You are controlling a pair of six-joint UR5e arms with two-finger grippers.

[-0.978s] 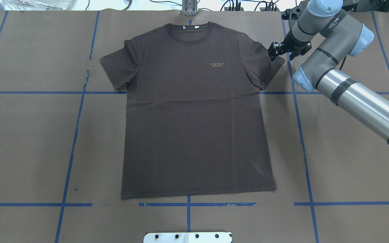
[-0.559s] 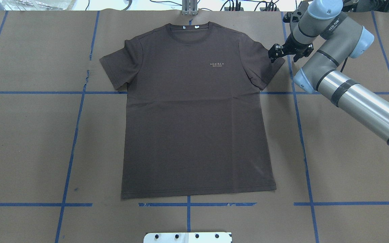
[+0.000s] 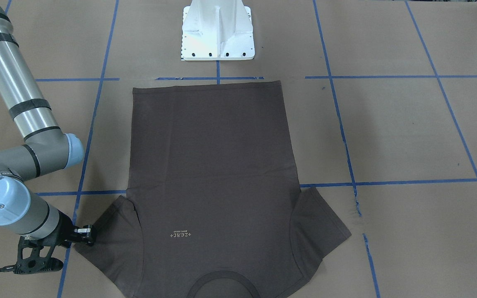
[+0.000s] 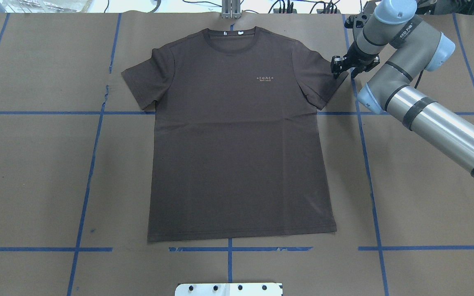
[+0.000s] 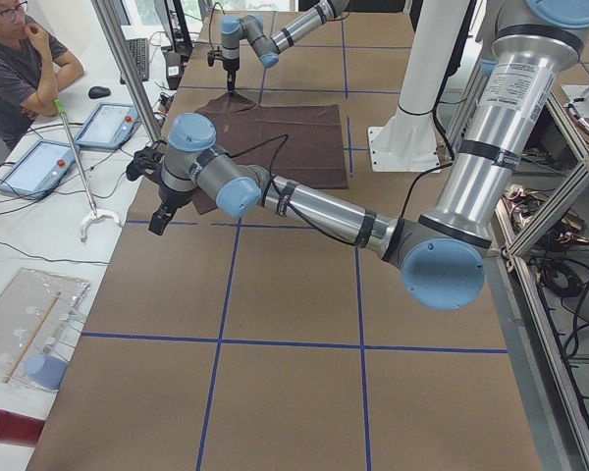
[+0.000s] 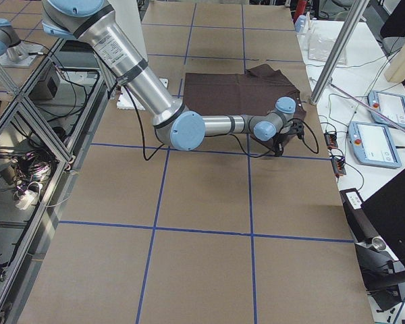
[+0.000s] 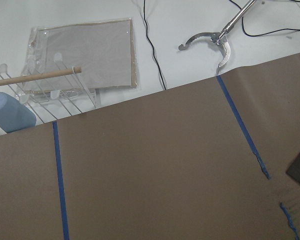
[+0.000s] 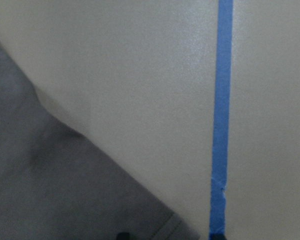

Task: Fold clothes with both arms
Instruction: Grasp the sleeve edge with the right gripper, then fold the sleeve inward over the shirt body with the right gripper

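Note:
The dark grey-brown T-shirt (image 4: 237, 135) lies flat and face up on the brown paper, collar at the far edge, pale chest logo (image 4: 265, 78) showing. It also shows in the front view (image 3: 213, 174). My right gripper (image 4: 338, 66) points down at the outer edge of the shirt's right-hand sleeve (image 4: 323, 78); its jaws stand apart, astride the sleeve corner (image 8: 177, 227). The front view shows the gripper (image 3: 84, 236) at the sleeve tip. My left gripper (image 5: 160, 218) hangs over the paper off the shirt's other side; I cannot tell whether it is open or shut.
Blue tape lines (image 4: 366, 164) cross the paper. The white pedestal base (image 3: 218, 31) stands at the near edge. Beyond the table's far edge lie a clear plastic rack (image 7: 65, 75), a grabber tool (image 7: 215, 40) and tablets (image 5: 103, 123); an operator (image 5: 20, 59) sits there.
My right gripper has shifted slightly right and dropped closer onto the sleeve's outer corner. The shirt has not moved.

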